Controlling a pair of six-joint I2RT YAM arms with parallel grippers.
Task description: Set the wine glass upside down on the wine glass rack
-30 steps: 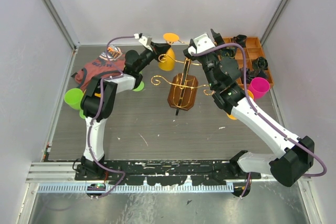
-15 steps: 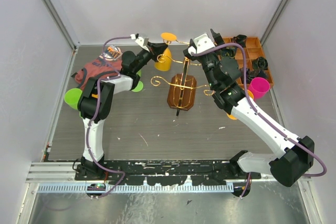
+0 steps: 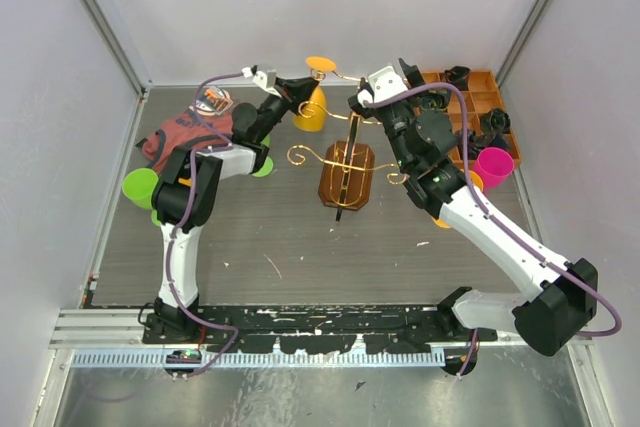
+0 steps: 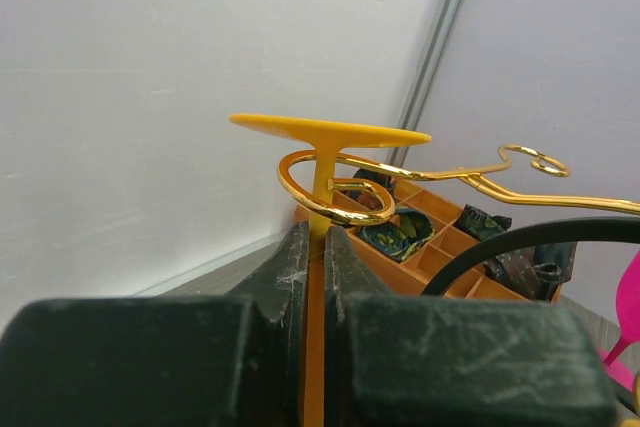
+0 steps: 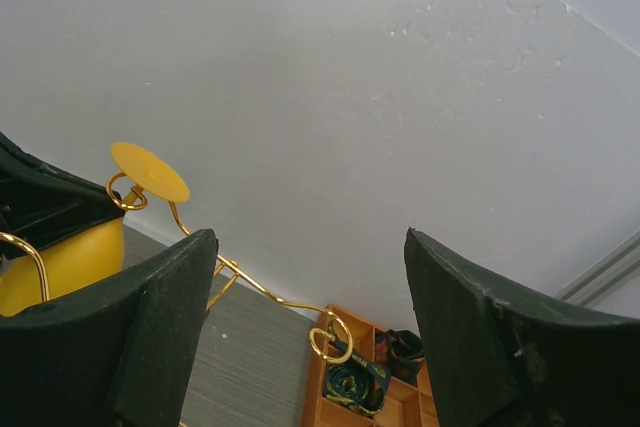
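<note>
The orange wine glass hangs upside down, its foot up and its stem inside the scrolled end of a gold wire arm of the rack. In the left wrist view the stem passes through the gold loop under the flat foot. My left gripper is shut on the stem, its pads pressed on both sides. My right gripper is open and empty above the rack's top, right of the glass. The right wrist view shows the foot and bowl at left.
The rack's brown octagonal base stands mid-table. An orange compartmented tray with dark rolled items is at the back right, a pink cup near it. Green cups and a reddish cloth lie at the left.
My left gripper has carried the orange glass up and slightly back along the wire arm, so its foot now sits above the scroll. The right arm has barely moved.
</note>
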